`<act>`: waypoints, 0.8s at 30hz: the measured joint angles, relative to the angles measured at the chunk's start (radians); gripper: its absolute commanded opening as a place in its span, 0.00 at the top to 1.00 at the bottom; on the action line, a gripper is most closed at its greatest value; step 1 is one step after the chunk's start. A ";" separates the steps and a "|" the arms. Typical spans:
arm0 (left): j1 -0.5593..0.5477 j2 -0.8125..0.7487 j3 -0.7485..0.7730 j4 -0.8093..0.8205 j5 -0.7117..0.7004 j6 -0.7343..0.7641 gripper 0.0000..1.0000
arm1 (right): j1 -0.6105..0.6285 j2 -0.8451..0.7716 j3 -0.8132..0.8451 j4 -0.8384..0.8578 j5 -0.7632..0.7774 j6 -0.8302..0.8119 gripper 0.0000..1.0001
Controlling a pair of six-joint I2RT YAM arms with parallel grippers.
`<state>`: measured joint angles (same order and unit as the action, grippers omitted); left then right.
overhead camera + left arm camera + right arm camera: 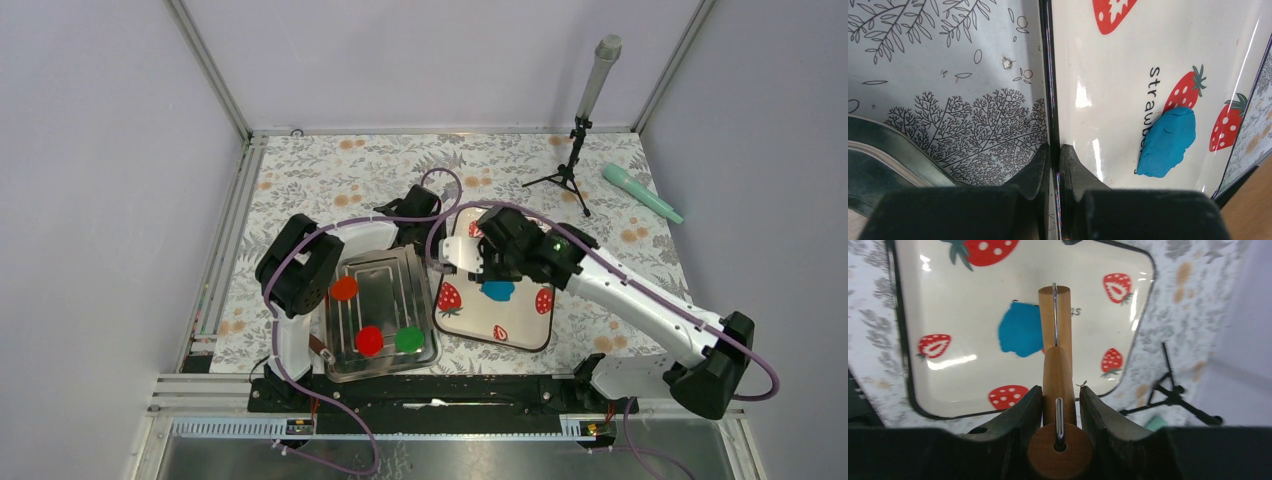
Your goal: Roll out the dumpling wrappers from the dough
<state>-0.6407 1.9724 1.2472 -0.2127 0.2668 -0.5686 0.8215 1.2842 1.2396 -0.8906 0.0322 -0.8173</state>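
On the desk [330, 160], near the middle of its near edge, lies the strawberry tray [520, 314]. The left gripper [1054, 150] is pressed together on the tray's rim at the side facing the desk's left edge, which should stop it from sliding. The right gripper [1060, 395] pinches the handle of the wooden rolling pin [1063, 320], whose roller is over one edge of the blue dough [1020, 335] in the tray's middle; if they touch, I cannot tell. To roll well, I think the pin must press evenly and cross the whole lump, not only this edge.
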 measured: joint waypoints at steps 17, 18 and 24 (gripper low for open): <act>0.005 0.008 0.000 0.014 0.023 0.000 1.00 | 0.101 -0.043 -0.179 0.098 0.182 -0.002 1.00; 0.005 0.008 0.000 0.014 0.023 0.000 1.00 | 0.101 -0.043 -0.184 0.098 0.182 0.000 1.00; 0.005 0.009 0.000 0.015 0.024 0.000 1.00 | 0.100 -0.059 -0.312 0.187 0.161 0.020 1.00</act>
<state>-0.6353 1.9812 1.2476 -0.1978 0.2909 -0.5686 0.9211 1.2255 0.9279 -0.7033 0.1928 -0.7975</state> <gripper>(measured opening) 0.059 0.393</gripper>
